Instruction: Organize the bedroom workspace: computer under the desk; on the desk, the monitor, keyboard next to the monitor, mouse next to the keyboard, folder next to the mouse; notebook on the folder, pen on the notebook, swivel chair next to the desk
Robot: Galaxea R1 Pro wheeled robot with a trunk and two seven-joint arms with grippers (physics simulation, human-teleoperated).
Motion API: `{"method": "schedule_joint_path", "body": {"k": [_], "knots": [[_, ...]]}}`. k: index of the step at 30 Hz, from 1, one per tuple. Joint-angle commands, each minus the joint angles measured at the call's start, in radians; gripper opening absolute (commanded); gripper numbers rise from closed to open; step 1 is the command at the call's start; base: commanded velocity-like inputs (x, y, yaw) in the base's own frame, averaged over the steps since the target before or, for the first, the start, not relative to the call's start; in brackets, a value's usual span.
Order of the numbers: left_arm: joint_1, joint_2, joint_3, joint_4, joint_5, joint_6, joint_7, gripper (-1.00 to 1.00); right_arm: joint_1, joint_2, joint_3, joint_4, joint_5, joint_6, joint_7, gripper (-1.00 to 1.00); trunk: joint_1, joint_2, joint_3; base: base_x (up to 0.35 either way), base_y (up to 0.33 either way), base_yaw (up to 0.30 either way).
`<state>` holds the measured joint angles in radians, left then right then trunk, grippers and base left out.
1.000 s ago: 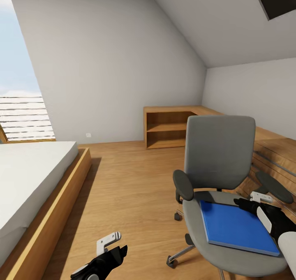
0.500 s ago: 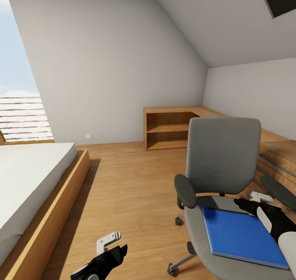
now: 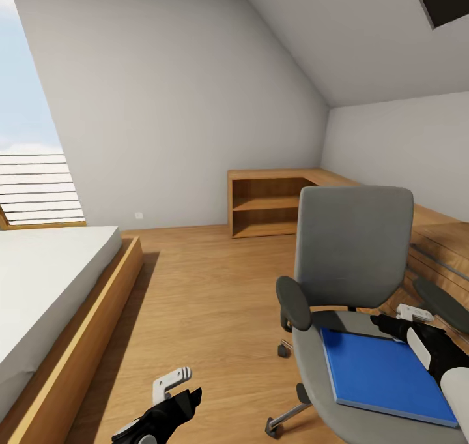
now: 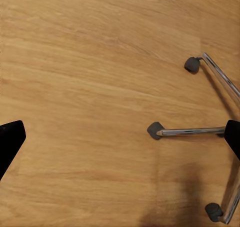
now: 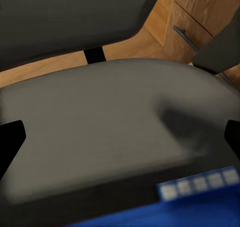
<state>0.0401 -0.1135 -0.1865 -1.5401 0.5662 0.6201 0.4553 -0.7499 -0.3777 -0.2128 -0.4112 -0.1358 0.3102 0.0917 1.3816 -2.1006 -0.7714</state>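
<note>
The grey swivel chair (image 3: 355, 248) stands at the right with its back toward the far wall. The blue folder (image 3: 381, 372) lies flat on its seat. My right gripper (image 3: 385, 323) hovers open just over the seat by the folder's far right corner, touching nothing. In the right wrist view the grey seat (image 5: 100, 112) lies below the right gripper (image 5: 120, 137), and the folder's edge (image 5: 200, 207) shows close by. My left gripper (image 3: 189, 399) is open and low over the floor left of the chair. In the left wrist view the left gripper (image 4: 120, 137) looks down on the chair's metal legs (image 4: 192, 132).
A bed with a white mattress (image 3: 45, 281) in a wood frame lines the left side. A low open wooden shelf (image 3: 267, 203) stands against the far wall. Wooden drawers (image 3: 436, 248) run along the right wall behind the chair. Bare wood floor (image 3: 208, 287) stretches between bed and chair.
The view shifted slightly about a second ago, so the chair and folder sit a bit larger and further right. Nothing has moved over the last half second.
</note>
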Motion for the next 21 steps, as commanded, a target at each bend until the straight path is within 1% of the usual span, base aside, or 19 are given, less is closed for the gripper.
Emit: {"method": "schedule_joint_path", "body": {"k": [1,21], "knots": [[0.0,0.0,-0.001,-0.002,0.011,0.001,0.009,1.0,0.0,0.0,-0.005,-0.002,-0.005,0.006,0.004,1.0,0.0,0.0,-0.001,0.0,0.0,0.0],[0.0,0.0,-0.001,-0.002,0.012,0.001,0.009,1.0,0.0,-0.001,-0.005,-0.004,-0.005,0.006,0.004,1.0,0.0,0.0,-0.001,0.0,0.0,0.0]]}}
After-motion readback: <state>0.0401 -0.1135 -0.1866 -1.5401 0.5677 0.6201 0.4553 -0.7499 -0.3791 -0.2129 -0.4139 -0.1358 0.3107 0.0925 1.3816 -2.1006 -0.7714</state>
